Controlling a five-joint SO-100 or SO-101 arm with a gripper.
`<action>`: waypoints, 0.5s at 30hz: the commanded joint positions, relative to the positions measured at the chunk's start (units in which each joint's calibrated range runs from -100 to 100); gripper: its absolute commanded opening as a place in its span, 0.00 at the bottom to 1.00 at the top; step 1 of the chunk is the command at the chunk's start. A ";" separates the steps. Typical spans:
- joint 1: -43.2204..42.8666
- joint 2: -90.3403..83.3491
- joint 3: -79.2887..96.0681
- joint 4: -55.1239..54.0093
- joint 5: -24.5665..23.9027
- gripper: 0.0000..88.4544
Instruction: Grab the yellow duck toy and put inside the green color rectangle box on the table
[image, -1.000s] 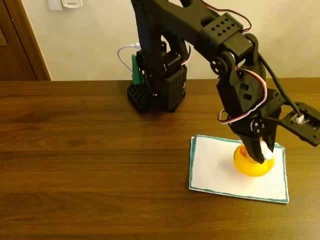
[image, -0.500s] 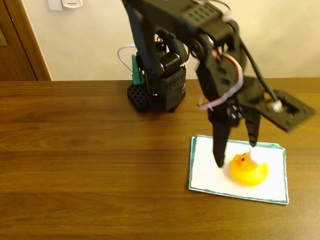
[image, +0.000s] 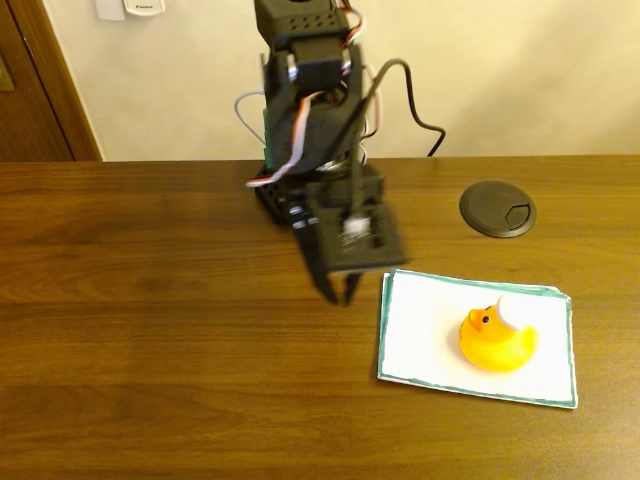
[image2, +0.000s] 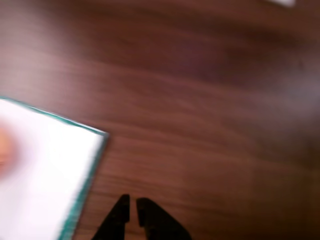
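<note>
The table (image: 150, 330) spreads wide and dark across the fixed view, wood grain running side to side, a pale wall and a door frame behind it. On it stands the black arm (image: 310, 110), folded in close over its own base at the back edge, cables looping off toward the wall. Its gripper (image: 337, 295) points down at bare wood just left of the green color rectangle box (image: 420, 340), the fingers drawn nearly together with only a sliver between them and nothing held; the wrist view shows the same narrow slit at the gripper (image2: 132, 206), with the paper's green-edged corner off to its left, all blurred. Up and right of the sheet sits a round black grommet (image: 497, 208), well apart from the arm. The yellow duck toy (image: 497, 338) rests upright inside the border, right of centre, beak turned left, clear of the gripper.
</note>
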 joint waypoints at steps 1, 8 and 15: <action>10.96 -4.81 5.96 -0.74 1.51 0.00; 22.20 -29.08 22.34 9.31 3.42 0.00; 11.39 -30.83 30.08 7.10 1.07 0.00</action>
